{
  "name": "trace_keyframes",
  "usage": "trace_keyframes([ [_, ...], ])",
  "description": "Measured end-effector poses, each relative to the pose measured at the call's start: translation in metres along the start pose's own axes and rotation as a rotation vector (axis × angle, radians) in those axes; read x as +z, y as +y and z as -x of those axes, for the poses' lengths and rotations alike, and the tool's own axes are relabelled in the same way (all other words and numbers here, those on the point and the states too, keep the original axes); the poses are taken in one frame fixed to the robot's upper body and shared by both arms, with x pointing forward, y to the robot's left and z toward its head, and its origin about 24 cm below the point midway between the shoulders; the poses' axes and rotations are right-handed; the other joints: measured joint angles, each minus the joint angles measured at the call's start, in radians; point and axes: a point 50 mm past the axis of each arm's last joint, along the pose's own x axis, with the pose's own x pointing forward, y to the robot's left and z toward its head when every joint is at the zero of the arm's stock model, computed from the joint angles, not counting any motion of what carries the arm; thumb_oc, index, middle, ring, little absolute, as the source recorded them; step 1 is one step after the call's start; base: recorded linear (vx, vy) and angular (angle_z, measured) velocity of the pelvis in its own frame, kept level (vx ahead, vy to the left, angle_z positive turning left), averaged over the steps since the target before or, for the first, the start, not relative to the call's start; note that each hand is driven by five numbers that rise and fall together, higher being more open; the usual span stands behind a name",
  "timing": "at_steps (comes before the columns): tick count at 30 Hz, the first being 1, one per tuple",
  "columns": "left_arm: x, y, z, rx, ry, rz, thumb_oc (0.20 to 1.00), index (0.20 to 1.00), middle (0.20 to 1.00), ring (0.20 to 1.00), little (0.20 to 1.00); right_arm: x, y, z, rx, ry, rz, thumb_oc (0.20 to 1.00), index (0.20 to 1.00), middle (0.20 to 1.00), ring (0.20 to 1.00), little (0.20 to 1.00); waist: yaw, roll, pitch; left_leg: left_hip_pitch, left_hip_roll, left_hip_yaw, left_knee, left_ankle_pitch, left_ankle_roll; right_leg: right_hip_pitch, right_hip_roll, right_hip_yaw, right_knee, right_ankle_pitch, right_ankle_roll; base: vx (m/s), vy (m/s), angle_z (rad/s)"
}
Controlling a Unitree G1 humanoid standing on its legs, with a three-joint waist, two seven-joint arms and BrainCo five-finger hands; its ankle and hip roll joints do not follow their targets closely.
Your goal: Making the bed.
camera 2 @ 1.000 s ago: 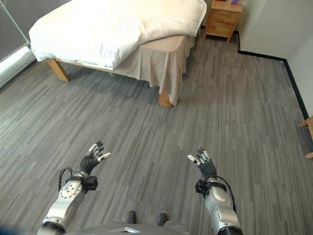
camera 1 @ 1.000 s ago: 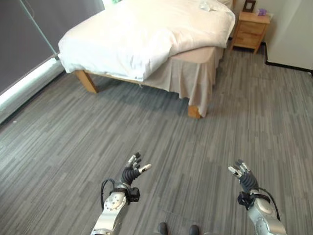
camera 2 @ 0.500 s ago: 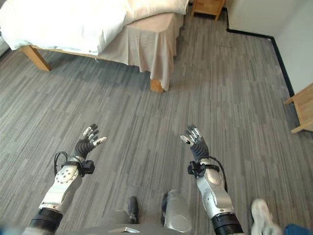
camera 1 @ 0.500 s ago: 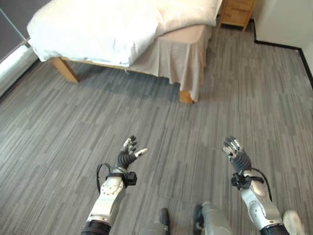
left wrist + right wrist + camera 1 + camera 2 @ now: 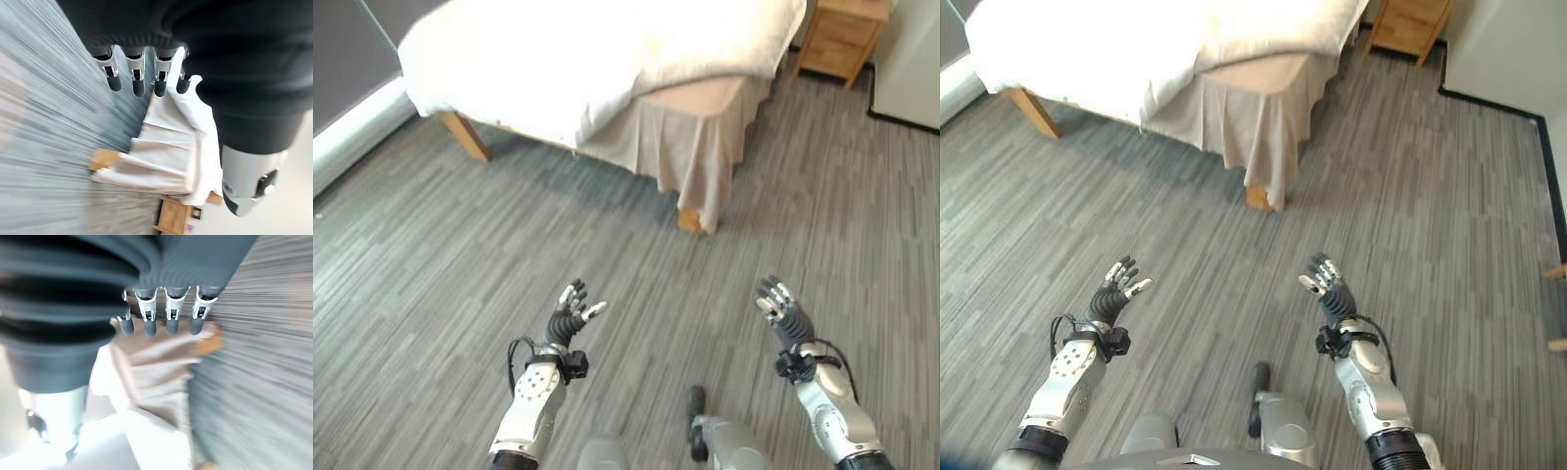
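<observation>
A bed (image 5: 607, 69) stands ahead at the top of the eye views, with a rumpled white duvet (image 5: 558, 59) hanging over the left of its near end. A beige bed skirt (image 5: 700, 147) and a wooden leg (image 5: 690, 219) show below the duvet. My left hand (image 5: 570, 315) is raised over the floor at the lower left, open and empty. At the lower right my right hand (image 5: 781, 311) is held up the same way, open and empty. Both hands are well short of the bed. The bed's corner (image 5: 166, 156) lies past my left fingers (image 5: 138, 78) in the left wrist view.
Grey wood-plank floor (image 5: 460, 255) lies between me and the bed. A wooden nightstand (image 5: 844, 39) stands at the top right beside the bed. A white wall with dark skirting (image 5: 1498, 59) runs along the right. A grey wall and pale ledge (image 5: 352, 127) run along the left.
The camera has shifted, so the bed sits a little lower and more to the right in view. Both hands stay raised and open over the floor.
</observation>
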Motion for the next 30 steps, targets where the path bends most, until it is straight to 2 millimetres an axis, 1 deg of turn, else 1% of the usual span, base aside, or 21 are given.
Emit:
trace_keyframes([
  [1, 0.000, -0.001, 0.000, -0.011, 0.001, 0.008, 1.000, 1.000, 1.000, 1.000, 1.000, -0.002, -0.002, 0.002, -0.002, 0.008, 0.008, 1.000, 1.000, 1.000, 1.000, 1.000, 0.004, -0.008, -0.012, -0.038, -0.012, 0.028, 0.028, -0.001, 0.001, 0.026, 0.004, 0.005, -0.017, -0.014, -0.028, 0.45, -0.118, -0.31],
  [2, 0.003, -0.011, -0.005, -0.047, -0.011, 0.018, 1.000, 1.000, 1.000, 1.000, 1.000, -0.007, -0.009, 0.009, -0.038, 0.029, 0.006, 1.000, 1.000, 1.000, 1.000, 1.000, 0.016, -0.017, -0.017, -0.071, 0.019, 0.129, 0.029, -0.005, 0.003, 0.072, 0.022, 0.013, -0.052, -0.030, -0.043, 0.46, -0.120, -0.05],
  [4, 0.009, -0.021, -0.010, -0.076, -0.037, 0.071, 1.000, 1.000, 1.000, 1.000, 1.000, -0.008, -0.013, 0.010, -0.069, 0.041, 0.004, 1.000, 1.000, 1.000, 1.000, 1.000, 0.019, -0.029, -0.012, -0.098, 0.006, 0.214, -0.168, -0.018, 0.000, 0.138, 0.040, 0.002, -0.097, -0.032, -0.038, 0.41, -0.039, 0.02],
  [6, 0.008, -0.019, -0.009, -0.084, -0.030, 0.064, 1.000, 1.000, 1.000, 1.000, 1.000, -0.005, -0.008, 0.007, -0.047, 0.030, 0.001, 1.000, 1.000, 1.000, 1.000, 1.000, 0.027, -0.025, -0.012, -0.116, -0.022, 0.223, -0.307, -0.010, 0.003, 0.183, 0.052, 0.003, -0.112, -0.042, -0.023, 0.52, 0.008, -0.14],
  [7, 0.006, -0.020, -0.008, -0.098, -0.023, 0.057, 1.000, 1.000, 1.000, 1.000, 1.000, -0.004, -0.004, 0.007, -0.026, 0.026, 0.007, 1.000, 1.000, 1.000, 1.000, 1.000, 0.035, -0.014, -0.018, -0.122, -0.071, 0.234, -0.467, -0.006, 0.008, 0.236, 0.058, -0.009, -0.139, -0.068, 0.013, 0.63, 0.038, -0.11],
  [8, 0.007, -0.021, -0.008, -0.107, -0.023, 0.054, 1.000, 1.000, 1.000, 1.000, 1.000, -0.004, -0.005, 0.009, -0.025, 0.026, 0.009, 1.000, 1.000, 1.000, 1.000, 1.000, 0.036, -0.011, -0.023, -0.122, -0.098, 0.224, -0.536, -0.006, 0.008, 0.256, 0.061, -0.009, -0.152, -0.081, 0.011, 0.55, 0.047, -0.20],
  [9, 0.005, -0.024, -0.006, -0.126, -0.020, 0.047, 1.000, 1.000, 1.000, 1.000, 1.000, -0.006, -0.004, 0.009, -0.018, 0.033, 0.011, 1.000, 1.000, 1.000, 1.000, 1.000, 0.050, 0.017, -0.039, -0.121, -0.143, 0.211, -0.687, 0.000, 0.019, 0.281, 0.080, 0.004, -0.172, -0.117, 0.021, 0.50, 0.035, -0.29],
  [11, 0.003, -0.026, -0.004, -0.153, -0.013, 0.037, 1.000, 1.000, 1.000, 1.000, 1.000, -0.013, -0.003, 0.009, -0.002, 0.067, 0.021, 1.000, 1.000, 1.000, 1.000, 1.000, 0.079, 0.043, -0.051, -0.097, -0.226, 0.175, -0.842, 0.034, 0.065, 0.340, 0.093, 0.029, -0.178, -0.153, 0.038, 0.50, 0.036, -0.46],
  [14, -0.004, -0.025, 0.005, -0.158, 0.011, 0.043, 1.000, 1.000, 1.000, 1.000, 1.000, -0.019, 0.007, 0.011, 0.049, 0.092, 0.024, 1.000, 1.000, 1.000, 1.000, 1.000, 0.085, 0.046, -0.075, 0.000, -0.261, 0.203, -0.829, 0.030, 0.137, 0.437, 0.109, 0.092, -0.174, -0.195, 0.094, 0.47, 0.098, -0.46],
  [15, -0.006, -0.025, 0.009, -0.166, 0.016, 0.040, 1.000, 1.000, 1.000, 1.000, 1.000, -0.022, 0.011, 0.013, 0.066, 0.100, 0.022, 1.000, 1.000, 1.000, 1.000, 1.000, 0.084, 0.054, -0.100, 0.021, -0.257, 0.186, -0.860, 0.110, 0.215, 0.436, 0.122, 0.102, -0.143, -0.220, 0.106, 0.38, 0.116, -0.20],
  [16, -0.005, -0.024, 0.008, -0.173, 0.019, 0.025, 1.000, 1.000, 1.000, 1.000, 1.000, -0.028, 0.015, 0.015, 0.067, 0.114, -0.003, 1.000, 1.000, 1.000, 1.000, 1.000, 0.069, 0.011, -0.111, 0.032, -0.287, 0.187, -0.859, 0.077, 0.213, 0.430, 0.090, 0.100, -0.115, -0.243, 0.104, 0.38, 0.171, -0.03],
  [17, -0.002, -0.032, 0.004, -0.212, 0.014, 0.013, 1.000, 1.000, 1.000, 1.000, 1.000, -0.032, 0.018, 0.015, 0.072, 0.125, -0.016, 1.000, 1.000, 1.000, 1.000, 1.000, 0.070, -0.012, -0.120, 0.065, -0.298, 0.189, -0.875, 0.055, 0.222, 0.369, 0.075, 0.110, 0.031, -0.255, 0.099, 0.26, 0.136, -0.03],
  [18, -0.001, -0.036, 0.002, -0.226, 0.010, 0.011, 1.000, 1.000, 1.000, 1.000, 1.000, -0.031, 0.021, 0.013, 0.085, 0.123, -0.014, 1.000, 1.000, 1.000, 1.000, 1.000, 0.074, -0.007, -0.118, 0.089, -0.287, 0.193, -0.899, 0.056, 0.219, 0.304, 0.073, 0.106, 0.180, -0.266, 0.113, 0.37, 0.234, -0.39],
  [19, 0.003, -0.040, -0.001, -0.249, 0.000, 0.001, 1.000, 1.000, 1.000, 1.000, 1.000, -0.029, 0.031, 0.010, 0.131, 0.114, -0.015, 1.000, 1.000, 1.000, 1.000, 1.000, 0.078, -0.006, -0.118, 0.150, -0.284, 0.180, -0.937, 0.053, 0.223, 0.149, 0.036, 0.080, 0.517, -0.275, 0.140, 0.30, 0.197, -0.33],
  [21, 0.008, -0.046, -0.006, -0.259, -0.017, 0.003, 1.000, 1.000, 1.000, 1.000, 1.000, -0.023, 0.036, 0.008, 0.151, 0.082, -0.024, 1.000, 1.000, 1.000, 1.000, 1.000, 0.059, -0.001, -0.106, 0.205, -0.309, 0.159, -0.940, 0.002, 0.253, 0.035, -0.031, 0.081, 0.742, -0.261, 0.157, 0.27, 0.144, 0.17],
  [22, 0.014, -0.054, -0.011, -0.288, -0.032, -0.007, 1.000, 1.000, 1.000, 1.000, 1.000, -0.020, 0.037, 0.006, 0.157, 0.070, -0.019, 1.000, 1.000, 1.000, 1.000, 1.000, 0.029, 0.022, -0.088, 0.256, -0.310, 0.127, -0.950, 0.004, 0.242, -0.040, -0.071, 0.071, 0.837, -0.265, 0.158, 0.13, 0.034, 0.64],
  [24, 0.022, -0.058, -0.015, -0.305, -0.063, -0.010, 1.000, 1.000, 1.000, 1.000, 1.000, -0.020, 0.037, 0.005, 0.158, 0.071, -0.018, 1.000, 1.000, 1.000, 1.000, 1.000, 0.024, 0.053, -0.070, 0.296, -0.300, 0.117, -0.948, -0.014, 0.245, -0.131, -0.104, 0.081, 0.840, -0.261, 0.165, 0.42, 0.015, 0.54],
  [26, 0.032, -0.054, -0.015, -0.312, -0.096, -0.039, 1.000, 1.000, 1.000, 1.000, 1.000, -0.020, 0.036, 0.007, 0.152, 0.074, -0.018, 1.000, 1.000, 1.000, 1.000, 1.000, 0.019, 0.077, -0.051, 0.334, -0.287, 0.073, -0.912, -0.105, 0.200, -0.221, -0.188, 0.071, 0.718, -0.253, 0.151, 0.46, -0.081, 0.46],
  [28, 0.036, -0.047, -0.016, -0.294, -0.109, -0.048, 1.000, 1.000, 1.000, 1.000, 1.000, -0.022, 0.033, 0.009, 0.143, 0.086, -0.017, 1.000, 1.000, 1.000, 1.000, 1.000, 0.013, 0.084, -0.044, 0.373, -0.278, 0.054, -0.913, -0.104, 0.195, -0.231, -0.203, 0.117, 0.502, -0.200, 0.162, 0.48, -0.186, 0.71],
  [29, 0.036, -0.048, -0.016, -0.293, -0.110, -0.040, 1.000, 1.000, 1.000, 1.000, 1.000, -0.023, 0.030, 0.011, 0.133, 0.093, -0.014, 1.000, 1.000, 1.000, 1.000, 1.000, 0.011, 0.079, -0.044, 0.393, -0.277, 0.001, -0.913, -0.130, 0.160, -0.237, -0.185, 0.153, 0.446, -0.189, 0.170, 0.52, -0.215, 0.79],
  [30, 0.035, -0.049, -0.016, -0.298, -0.103, -0.044, 1.000, 1.000, 1.000, 1.000, 1.000, -0.025, 0.027, 0.014, 0.114, 0.099, -0.021, 1.000, 1.000, 1.000, 1.000, 1.000, 0.009, 0.073, -0.048, 0.398, -0.269, -0.014, -0.910, -0.134, 0.156, -0.209, -0.163, 0.204, 0.325, -0.176, 0.188, 0.43, -0.189, 1.05],
])
